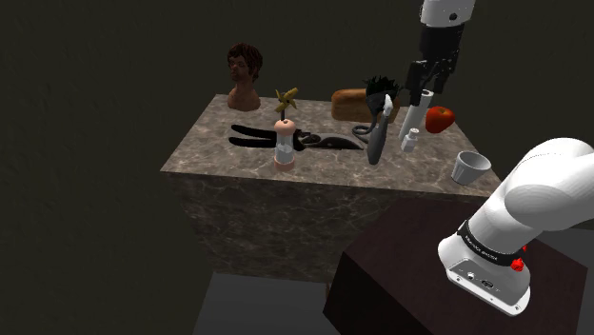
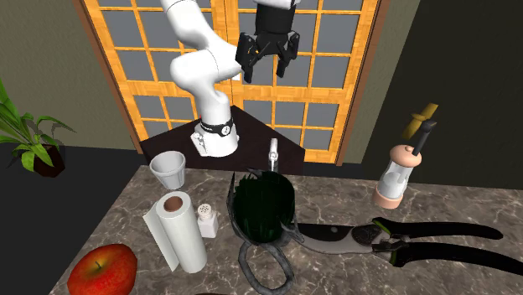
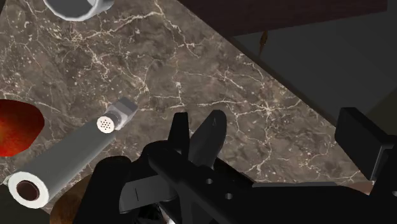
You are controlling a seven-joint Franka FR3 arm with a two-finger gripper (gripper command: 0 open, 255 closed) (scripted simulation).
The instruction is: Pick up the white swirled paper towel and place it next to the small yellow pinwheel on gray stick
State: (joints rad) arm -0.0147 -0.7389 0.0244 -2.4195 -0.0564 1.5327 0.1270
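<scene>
The claw (image 2: 265,71) hangs wide and empty above the marble worktop (image 2: 335,197). In the second exterior view, the white paper towel roll (image 2: 176,230) lies at its seven o'clock.

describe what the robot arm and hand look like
White arm of smooth rounded segments with dark joints. A black band with small white lettering rings one segment, with a small red mark beside it. The hand is all black and two-fingered.
</scene>
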